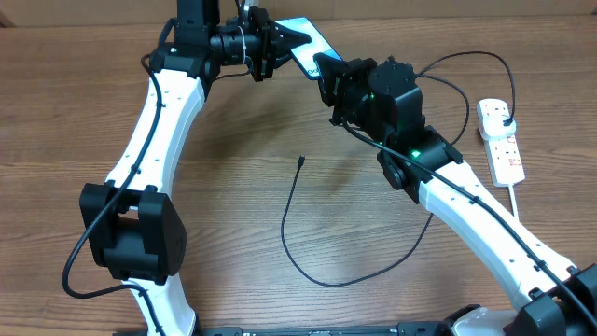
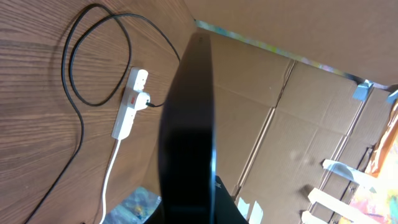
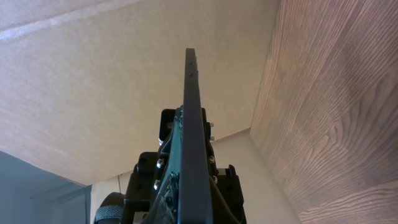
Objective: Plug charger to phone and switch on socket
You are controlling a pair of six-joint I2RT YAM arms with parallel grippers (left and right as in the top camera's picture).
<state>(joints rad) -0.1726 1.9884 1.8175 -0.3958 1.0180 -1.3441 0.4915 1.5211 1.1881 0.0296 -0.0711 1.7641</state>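
The phone [image 1: 305,39] is held in the air at the back of the table, teal screen up, between both grippers. My left gripper [image 1: 277,42] is shut on its far-left end and my right gripper [image 1: 326,71] is shut on its near-right end. It shows edge-on in the left wrist view [image 2: 186,124] and in the right wrist view [image 3: 191,118]. The charger cable [image 1: 308,266] lies loose on the table, its connector tip [image 1: 301,161] free, below the phone. Its plug end [image 1: 505,118] sits in the white socket [image 1: 502,149] at the right, which also shows in the left wrist view [image 2: 127,111].
The socket's thick white cord [image 1: 516,201] runs toward the front right. The cable [image 1: 466,58] loops behind the right arm. Cardboard walls [image 2: 292,93] stand behind the table.
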